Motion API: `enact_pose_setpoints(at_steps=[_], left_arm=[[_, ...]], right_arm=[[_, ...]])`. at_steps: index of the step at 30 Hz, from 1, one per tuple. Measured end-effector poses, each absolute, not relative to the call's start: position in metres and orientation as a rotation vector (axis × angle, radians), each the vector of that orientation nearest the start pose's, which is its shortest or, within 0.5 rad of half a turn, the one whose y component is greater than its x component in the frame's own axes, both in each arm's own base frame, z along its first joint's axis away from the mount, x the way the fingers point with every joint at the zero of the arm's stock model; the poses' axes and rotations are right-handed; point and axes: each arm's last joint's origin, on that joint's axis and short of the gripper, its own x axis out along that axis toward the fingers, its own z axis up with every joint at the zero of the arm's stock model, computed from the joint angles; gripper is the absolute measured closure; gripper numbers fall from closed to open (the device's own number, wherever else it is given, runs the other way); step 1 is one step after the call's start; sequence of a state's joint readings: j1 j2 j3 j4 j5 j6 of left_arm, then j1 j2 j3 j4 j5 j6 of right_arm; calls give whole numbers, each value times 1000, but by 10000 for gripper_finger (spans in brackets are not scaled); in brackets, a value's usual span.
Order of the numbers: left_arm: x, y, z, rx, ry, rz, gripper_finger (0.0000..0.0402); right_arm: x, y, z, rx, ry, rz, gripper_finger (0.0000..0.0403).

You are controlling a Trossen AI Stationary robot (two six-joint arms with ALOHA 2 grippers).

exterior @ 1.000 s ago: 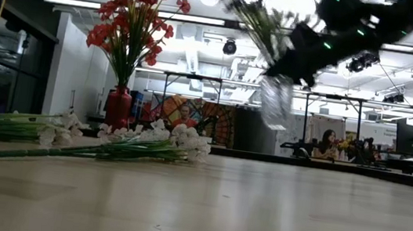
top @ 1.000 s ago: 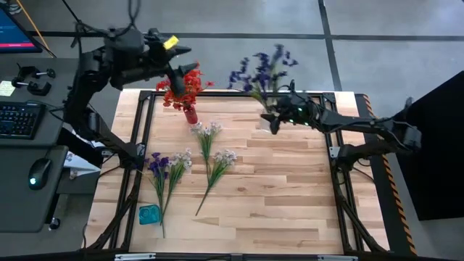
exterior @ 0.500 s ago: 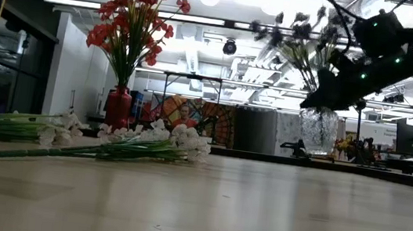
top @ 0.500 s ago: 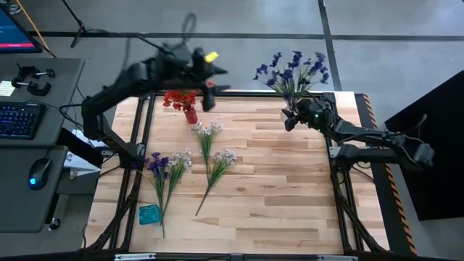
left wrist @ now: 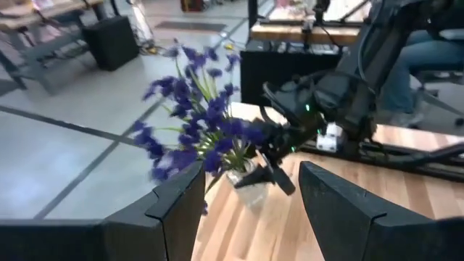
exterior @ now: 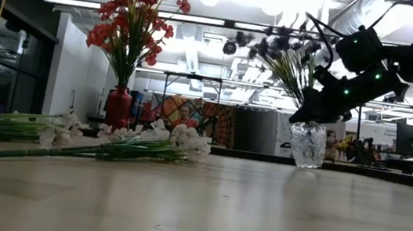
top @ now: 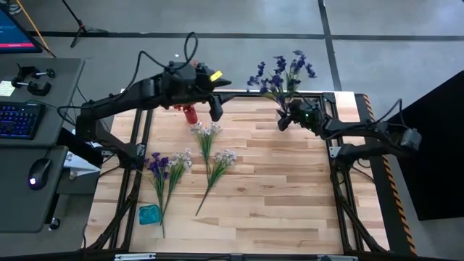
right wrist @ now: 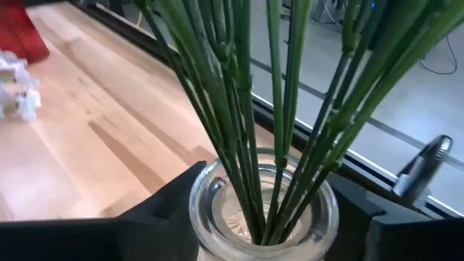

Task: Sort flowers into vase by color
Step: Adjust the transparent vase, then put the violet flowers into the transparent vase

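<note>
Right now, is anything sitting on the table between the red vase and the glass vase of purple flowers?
No. In the high view, the planks between the red vase and the glass vase are bare; the loose white flowers lie nearer the front.

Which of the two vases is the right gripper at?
The clear glass vase with purple flowers, at the table's far right edge. The right gripper straddles its neck; the red vase with red flowers stands far left.

Two vases (top: 190,114) (exterior: 307,144), two arms (top: 123,101) (top: 362,134), one table (top: 290,196).
</note>
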State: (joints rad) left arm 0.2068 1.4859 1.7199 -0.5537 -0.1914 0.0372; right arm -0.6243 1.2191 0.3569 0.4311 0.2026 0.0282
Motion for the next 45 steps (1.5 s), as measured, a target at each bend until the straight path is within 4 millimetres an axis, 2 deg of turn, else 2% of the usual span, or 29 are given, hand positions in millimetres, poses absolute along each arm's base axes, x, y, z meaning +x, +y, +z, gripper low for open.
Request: enact_pose_setpoints(at_steps=[4,10,22,30,38,45], left_arm=[[289,65,466,42,280,437,190],[268,63,481,40,212,504,190],[263,63,486,72,194,525,190],[249,70,488,69,223,558,190],[249,71,486,96,251,554,190],[249,71,485,94,259,556,190]], right_arm=[[181,-138,160,161,387,-831,169],[185,-141,152,216,370,-847,163],[179,-136,168,202,320,-840,160],[167,-127,183,178,335,-836,160],[146,-112,194,178,409,-832,160],[130,-101,209,168,360,-833,160]])
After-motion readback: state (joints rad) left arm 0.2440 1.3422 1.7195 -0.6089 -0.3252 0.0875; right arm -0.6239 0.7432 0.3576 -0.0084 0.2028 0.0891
